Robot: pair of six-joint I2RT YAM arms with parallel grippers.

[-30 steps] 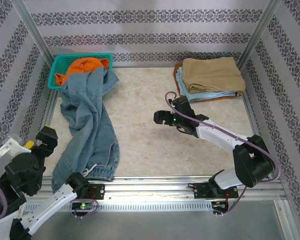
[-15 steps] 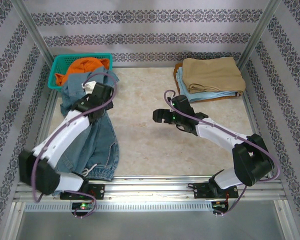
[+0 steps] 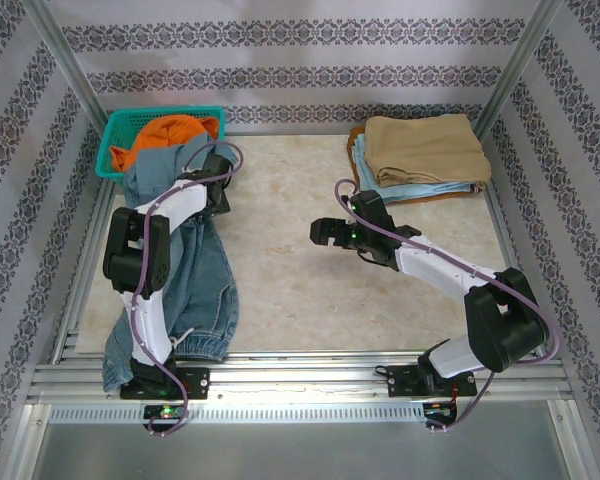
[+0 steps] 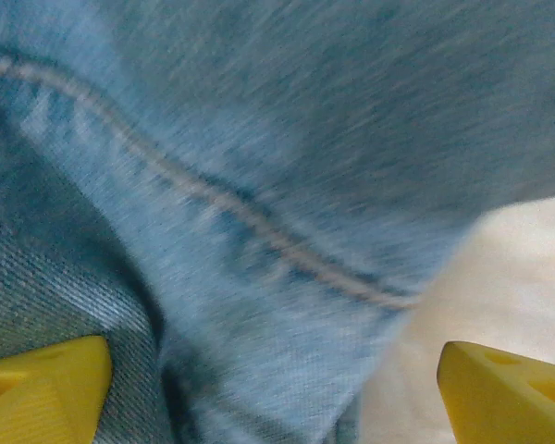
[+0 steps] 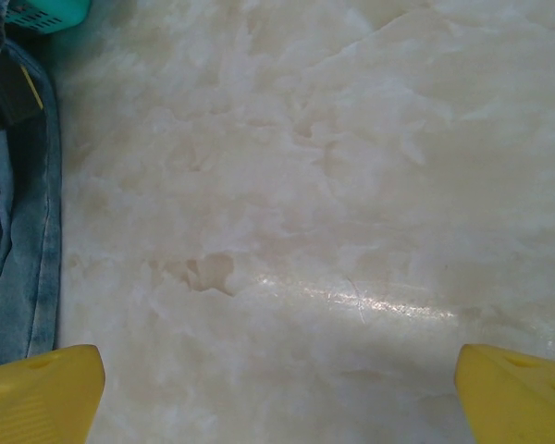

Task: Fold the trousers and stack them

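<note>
- Two grippers, two different jobs. The left gripper (image 4: 274, 387) hangs over the trousers (image 3: 175, 270) just below the basket (image 3: 108, 150). Its fingers are spread wide, with a denim seam and the cloth's edge lying between them, so I'd guess it's lining up a pinch on that edge.
- The trousers have one end draped over the basket's front rim, partly covering an orange garment (image 3: 168, 130). The rest trails away from the basket toward the arm bases in a rumpled strip. No folding happens until they're dragged out flat, imo.
- The right gripper (image 3: 323, 232) is also spread open and holds nothing. It sits over bare table (image 3: 280, 290), well right of the basket, probably parked until there's a second corner to take.
- The folded stack (image 3: 420, 150) sits far right of the basket and is likely the landing spot.
- The left wrist view is blurry, so I can't tell if the fingertips actually touch the denim.
</note>
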